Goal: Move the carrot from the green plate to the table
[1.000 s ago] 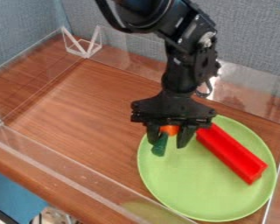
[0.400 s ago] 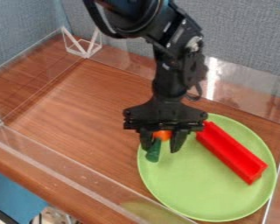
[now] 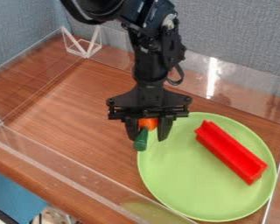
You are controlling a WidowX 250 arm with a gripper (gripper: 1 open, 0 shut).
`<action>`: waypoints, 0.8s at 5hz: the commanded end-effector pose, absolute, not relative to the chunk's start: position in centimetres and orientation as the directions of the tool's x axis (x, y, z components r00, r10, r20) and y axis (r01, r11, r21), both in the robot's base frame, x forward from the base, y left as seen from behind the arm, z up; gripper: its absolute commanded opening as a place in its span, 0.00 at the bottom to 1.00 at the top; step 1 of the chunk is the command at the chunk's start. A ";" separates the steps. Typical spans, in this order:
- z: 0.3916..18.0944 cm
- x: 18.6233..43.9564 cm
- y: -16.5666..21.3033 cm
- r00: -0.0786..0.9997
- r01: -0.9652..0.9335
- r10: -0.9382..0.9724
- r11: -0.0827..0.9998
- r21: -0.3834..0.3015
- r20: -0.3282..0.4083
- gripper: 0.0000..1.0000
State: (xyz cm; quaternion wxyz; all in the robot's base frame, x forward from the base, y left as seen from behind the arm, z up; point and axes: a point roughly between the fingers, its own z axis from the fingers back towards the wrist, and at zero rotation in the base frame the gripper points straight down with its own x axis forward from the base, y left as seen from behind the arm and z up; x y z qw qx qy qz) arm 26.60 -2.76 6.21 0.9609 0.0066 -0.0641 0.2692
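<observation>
The small orange carrot (image 3: 145, 134) with its dark green top pointing down hangs between my gripper's (image 3: 147, 129) black fingers, which are shut on it. It sits just above the left rim of the light-green plate (image 3: 206, 188), at the border between plate and brown wood-grain table (image 3: 60, 101). The gripper points straight down from the black arm (image 3: 154, 48).
A long red block (image 3: 230, 150) lies on the right half of the plate. Clear acrylic walls (image 3: 60, 175) line the table's edges. A white wire stand (image 3: 81, 39) sits at the back left corner.
The gripper has carried the carrot leftward, from over the plate's inner left part to its left rim. The red block has not moved.
</observation>
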 end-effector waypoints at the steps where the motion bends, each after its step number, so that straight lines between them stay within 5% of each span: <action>1: 10.3 27.9 -2.0 0.813 -0.544 0.550 0.835 -0.084 0.193 0.00; 2: 13.4 29.3 1.0 0.782 -0.566 0.577 0.816 -0.119 0.236 0.00; 4: 12.3 28.9 9.8 0.738 -0.618 0.631 0.774 -0.137 0.239 0.00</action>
